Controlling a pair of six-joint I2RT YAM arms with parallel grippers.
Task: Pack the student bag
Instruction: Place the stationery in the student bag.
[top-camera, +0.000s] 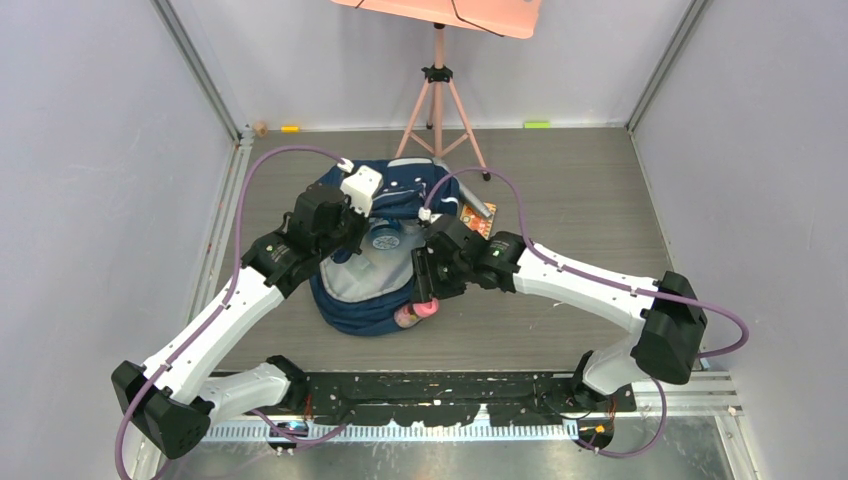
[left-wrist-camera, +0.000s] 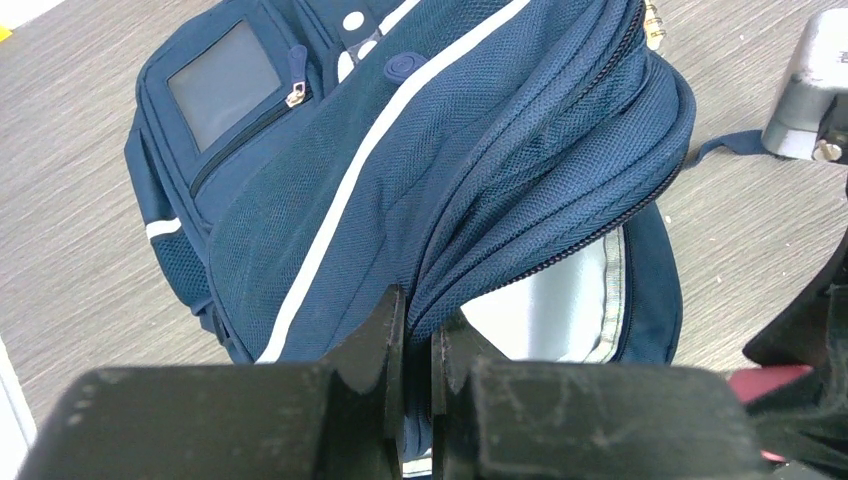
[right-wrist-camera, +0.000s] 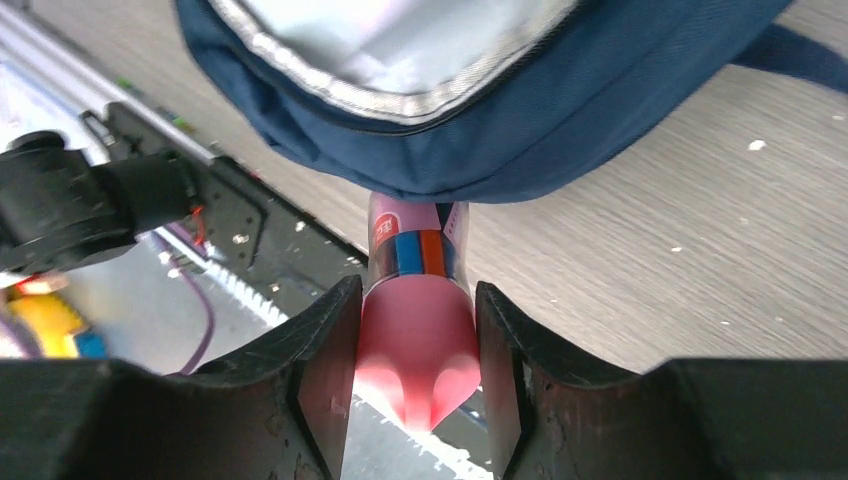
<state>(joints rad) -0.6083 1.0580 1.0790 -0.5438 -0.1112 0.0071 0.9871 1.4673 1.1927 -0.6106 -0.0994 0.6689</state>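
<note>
The student bag lies on the floor between the two arms, navy with white stripes, its mouth open and the light grey lining showing. My left gripper is shut on the zip edge of the bag's opening and holds the fabric up. My right gripper is shut on a pink-capped bottle with a blue and orange label. The bottle sits at the bag's near rim, its far end hidden under the fabric.
A pink tripod stands behind the bag. A colourful flat item lies at the bag's right side. The black base rail runs along the near edge. Grey walls close in left, right and back.
</note>
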